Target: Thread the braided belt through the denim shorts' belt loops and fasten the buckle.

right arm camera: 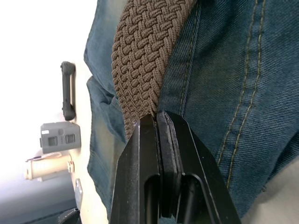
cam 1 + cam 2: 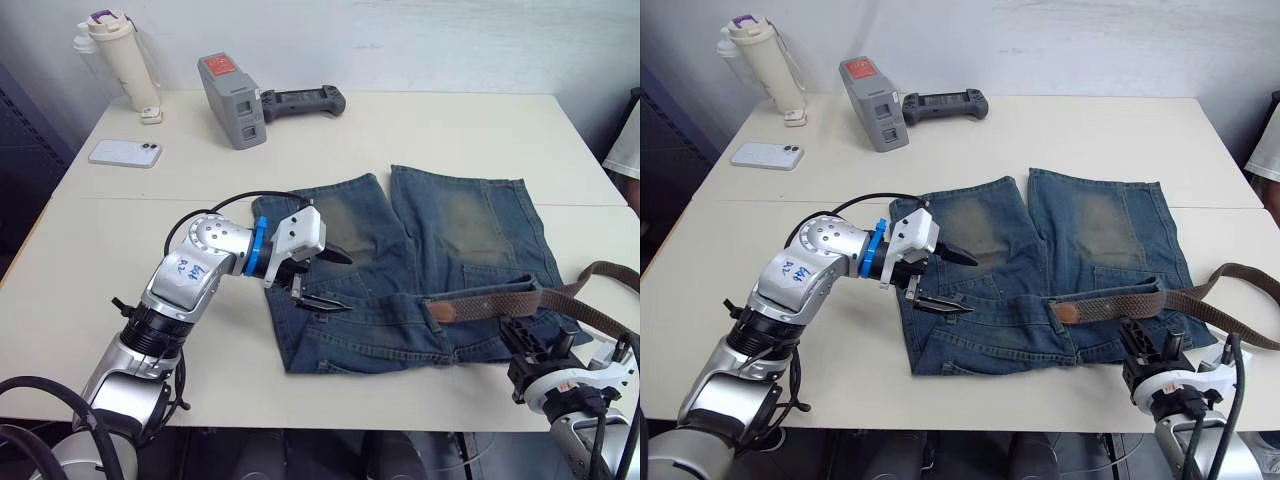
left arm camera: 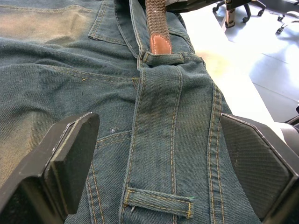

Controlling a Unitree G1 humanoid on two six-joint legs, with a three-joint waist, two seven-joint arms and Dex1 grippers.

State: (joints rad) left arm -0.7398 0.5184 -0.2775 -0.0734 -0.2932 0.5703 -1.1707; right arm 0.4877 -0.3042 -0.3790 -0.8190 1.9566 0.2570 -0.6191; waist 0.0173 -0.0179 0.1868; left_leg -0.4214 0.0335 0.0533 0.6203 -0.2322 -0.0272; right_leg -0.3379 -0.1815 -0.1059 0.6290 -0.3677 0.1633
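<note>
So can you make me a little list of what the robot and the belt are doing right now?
shorts: denim shorts lie flat on the white table, waistband toward the robot
belt: braided belt lies along the waistband, its tan leather tip at a belt loop; the other end trails off to the right
left gripper: left gripper open, over the waistband
right gripper: right gripper shut on the braided belt
other things: phone, bottle, grey device with black handle at the far side
</note>
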